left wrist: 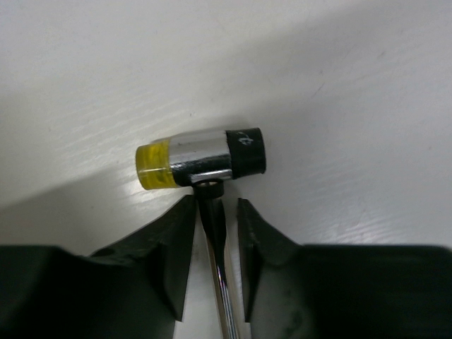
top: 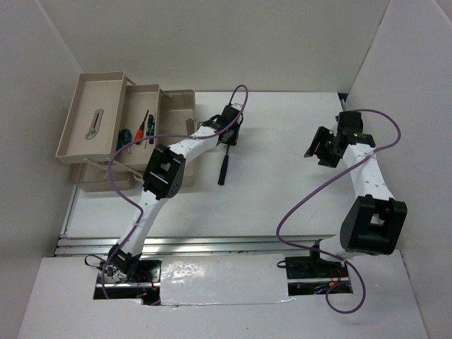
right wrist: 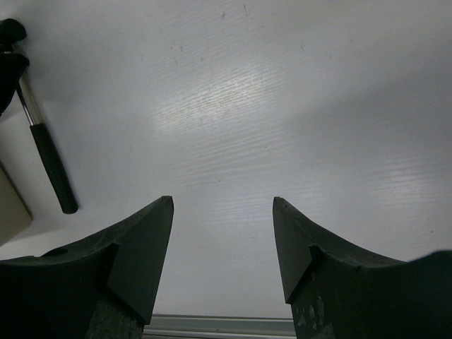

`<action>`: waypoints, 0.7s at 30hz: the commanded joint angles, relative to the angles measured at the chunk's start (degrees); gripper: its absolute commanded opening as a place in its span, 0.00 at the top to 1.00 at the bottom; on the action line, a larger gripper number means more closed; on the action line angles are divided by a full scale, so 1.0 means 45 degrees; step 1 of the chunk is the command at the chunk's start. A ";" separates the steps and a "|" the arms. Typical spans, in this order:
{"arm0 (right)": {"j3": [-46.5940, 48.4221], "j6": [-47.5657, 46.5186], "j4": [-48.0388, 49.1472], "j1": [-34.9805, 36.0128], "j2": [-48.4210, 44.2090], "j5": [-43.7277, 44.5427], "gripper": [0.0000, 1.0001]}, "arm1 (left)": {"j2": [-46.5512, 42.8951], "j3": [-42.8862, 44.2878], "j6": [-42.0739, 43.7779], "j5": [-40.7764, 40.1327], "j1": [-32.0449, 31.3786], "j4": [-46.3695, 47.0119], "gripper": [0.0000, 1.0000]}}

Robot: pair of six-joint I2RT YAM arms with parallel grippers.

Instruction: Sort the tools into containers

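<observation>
A mallet with a chrome head (left wrist: 201, 159), one yellow and one black end cap, lies on the white table; its black handle (top: 222, 169) points toward me and also shows in the right wrist view (right wrist: 53, 169). My left gripper (left wrist: 216, 205) straddles the shaft just below the head, its jaws narrowly apart with a gap showing on the right side; in the top view it (top: 229, 135) is over the mallet head. My right gripper (right wrist: 222, 205) is open and empty, raised at the right (top: 321, 152).
The beige toolbox stands at the far left. Its left tray (top: 106, 92) holds a silver utility knife. Its middle tray (top: 145, 95) holds green- (top: 124, 134) and red-handled (top: 143, 127) screwdrivers. The deeper base (top: 180, 106) is beside them. White walls enclose the table.
</observation>
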 commanded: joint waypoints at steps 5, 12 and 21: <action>0.0306 -0.0236 -0.0251 -0.0264 0.0006 -0.0371 0.35 | 0.0033 0.0349 0.0135 0.0564 -0.0065 0.0364 0.91; 0.0093 -0.0236 -0.0154 -0.0264 -0.0325 -0.0840 0.36 | -0.3793 -0.1702 -0.0627 0.1268 -0.0611 0.0753 1.00; 0.0150 -0.0275 -0.0134 -0.0166 -0.0541 -0.0958 0.37 | -0.8166 -0.1311 -0.0941 0.1524 -0.0574 -0.0068 1.00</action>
